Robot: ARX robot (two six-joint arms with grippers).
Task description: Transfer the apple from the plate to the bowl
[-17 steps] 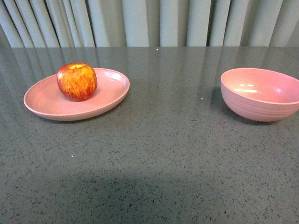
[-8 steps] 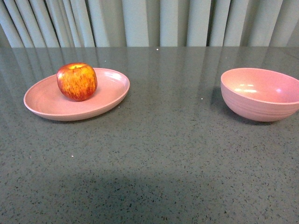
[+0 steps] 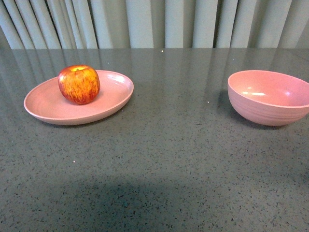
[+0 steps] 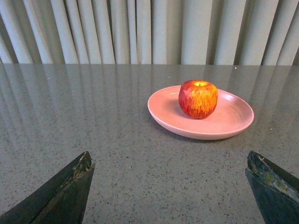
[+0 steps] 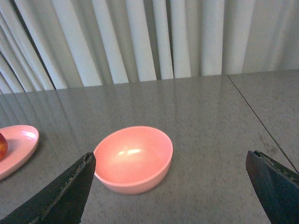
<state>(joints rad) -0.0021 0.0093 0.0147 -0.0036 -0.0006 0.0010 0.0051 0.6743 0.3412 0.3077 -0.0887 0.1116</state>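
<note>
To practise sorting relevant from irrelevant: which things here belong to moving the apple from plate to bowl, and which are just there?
Belong to the job: apple, plate, bowl, left claw, right claw.
Just there: table, curtain.

matte pink plate [image 3: 53, 108] & bowl [image 3: 270, 108], glossy-skinned apple [image 3: 79, 84], polished speckled stone-look tabletop [image 3: 159, 159].

The red, yellow-streaked apple [image 3: 79, 84] sits upright on the shallow pink plate [image 3: 48, 107], well apart from the deep pink bowl [image 3: 270, 108].
</note>
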